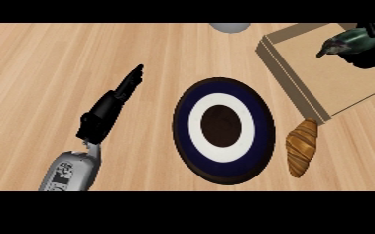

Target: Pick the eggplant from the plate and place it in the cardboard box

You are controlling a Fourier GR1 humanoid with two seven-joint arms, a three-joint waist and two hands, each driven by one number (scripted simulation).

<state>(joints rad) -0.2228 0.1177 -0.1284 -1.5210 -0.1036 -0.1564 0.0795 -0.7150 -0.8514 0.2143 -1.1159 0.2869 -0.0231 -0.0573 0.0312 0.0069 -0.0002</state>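
Over the cardboard box (322,69), the right hand (364,54) curls round the dark eggplant (343,42), while the left hand (113,101) rests straight-fingered beside the bare plate (223,166), a croissant (302,147) lying between plate and box.

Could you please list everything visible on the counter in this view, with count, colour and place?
plate: one, dark blue rim, white ring, dark centre; middle of the counter, nothing on it.
box: one, cardboard brown, open; upper right.
eggplant: one, dark with green tones; over the box at the right edge, partly hidden by the right hand.
croissant: one, golden brown; on the counter right of the plate, below the box.
grey object: one, rounded, cut off at the top edge; cannot tell what it is.
counter: one, light wood.
left hand: black, fingers straight, left of the plate.
right hand: black, over the box, curled round the eggplant.
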